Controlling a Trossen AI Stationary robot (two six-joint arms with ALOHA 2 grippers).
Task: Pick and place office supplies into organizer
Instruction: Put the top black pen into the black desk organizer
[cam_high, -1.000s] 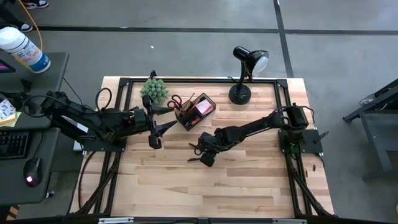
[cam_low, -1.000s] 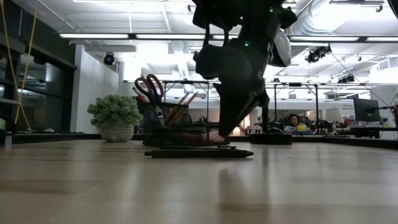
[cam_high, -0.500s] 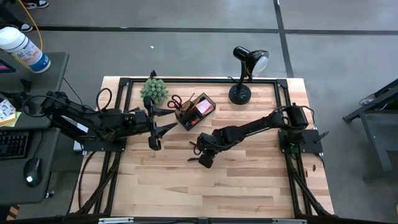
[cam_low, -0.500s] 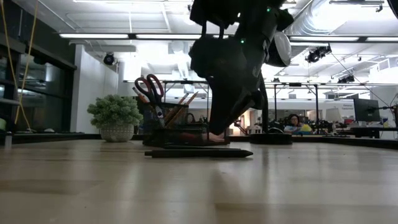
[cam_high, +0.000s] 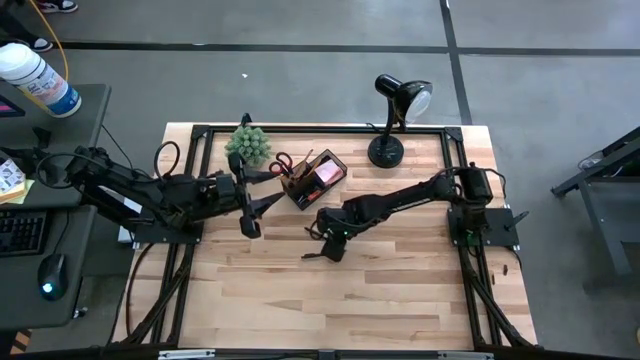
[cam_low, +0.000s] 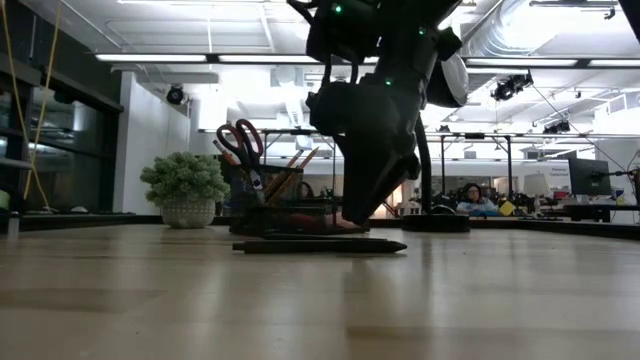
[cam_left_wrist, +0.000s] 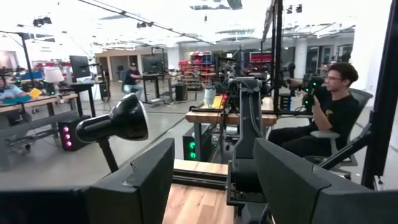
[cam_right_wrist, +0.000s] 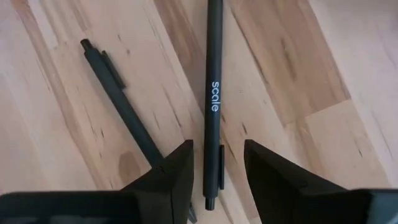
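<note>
On the pale wooden table (cam_high: 400, 290), seen from above, the black organizer (cam_high: 316, 178) near the far edge already holds red-handled scissors (cam_high: 281, 164), pencils and a pink pad, while the left gripper (cam_high: 252, 205) waits beside it with fingers wide apart. The low view shows a black pen (cam_low: 320, 246) lying flat before the organizer. In the right wrist view the right gripper (cam_right_wrist: 216, 165), partly open and holding nothing, straddles the lettered pen (cam_right_wrist: 213, 106) with a second pen (cam_right_wrist: 122, 102) beside it, so two pens remain.

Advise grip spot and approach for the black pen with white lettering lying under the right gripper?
Probably the barrel mid-length, near the white lettering, from straight above. The lettered pen lies flat on the table, lined up with the gap of the open right gripper, fingers either side. The second pen angles in near the clip end, so stay off it.
</note>
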